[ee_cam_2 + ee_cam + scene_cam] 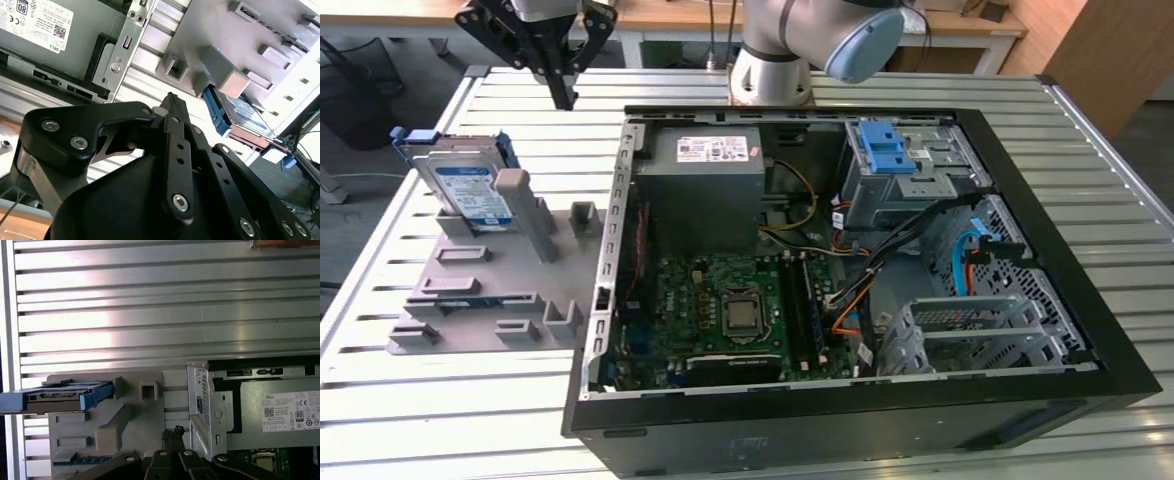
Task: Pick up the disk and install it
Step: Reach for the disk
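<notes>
The disk stands on edge in a grey holder at the exterior view's left, silver with a blue-and-white label and a blue frame. My gripper hangs above the table behind the holder, a little to the disk's right and clear of it. Its black fingers meet at the tips, shut with nothing between them. In the second wrist view the shut gripper points toward the holder, with the disk lying beyond a grey block. In the first wrist view the disk shows edge-on, off to one side of the gripper.
An open black computer case lies flat beside the holder. Inside it are a grey power supply, a green motherboard and a grey drive cage with a blue latch. The arm's base stands behind the case on the slatted metal table.
</notes>
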Robot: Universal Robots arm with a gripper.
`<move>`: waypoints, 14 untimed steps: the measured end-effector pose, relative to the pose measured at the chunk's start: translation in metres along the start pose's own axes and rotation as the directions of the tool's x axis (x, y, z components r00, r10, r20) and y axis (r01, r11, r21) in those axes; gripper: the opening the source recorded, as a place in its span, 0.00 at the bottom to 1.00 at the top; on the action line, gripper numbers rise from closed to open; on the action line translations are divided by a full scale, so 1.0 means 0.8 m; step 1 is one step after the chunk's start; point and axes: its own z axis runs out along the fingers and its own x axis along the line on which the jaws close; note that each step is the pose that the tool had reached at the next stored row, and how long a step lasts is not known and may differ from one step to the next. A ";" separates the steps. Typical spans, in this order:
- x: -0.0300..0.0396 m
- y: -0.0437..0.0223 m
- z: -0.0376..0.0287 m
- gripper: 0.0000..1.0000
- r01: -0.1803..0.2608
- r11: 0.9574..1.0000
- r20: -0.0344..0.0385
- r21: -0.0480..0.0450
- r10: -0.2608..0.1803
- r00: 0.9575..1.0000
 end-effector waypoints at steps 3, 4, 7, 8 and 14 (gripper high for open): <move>0.0019 -0.0002 0.0005 0.11 0.021 1.000 0.000 0.000 -0.021 1.000; 0.0024 0.0001 0.0006 0.11 0.027 1.000 0.000 0.000 -0.027 1.000; 0.0063 0.0037 0.0010 0.11 0.034 0.999 0.000 0.000 -0.034 0.999; 0.0084 0.0049 0.0011 0.11 0.035 0.999 -0.001 0.000 -0.035 0.999; 0.0209 0.0092 0.0016 0.11 0.035 0.999 0.000 0.000 -0.035 0.999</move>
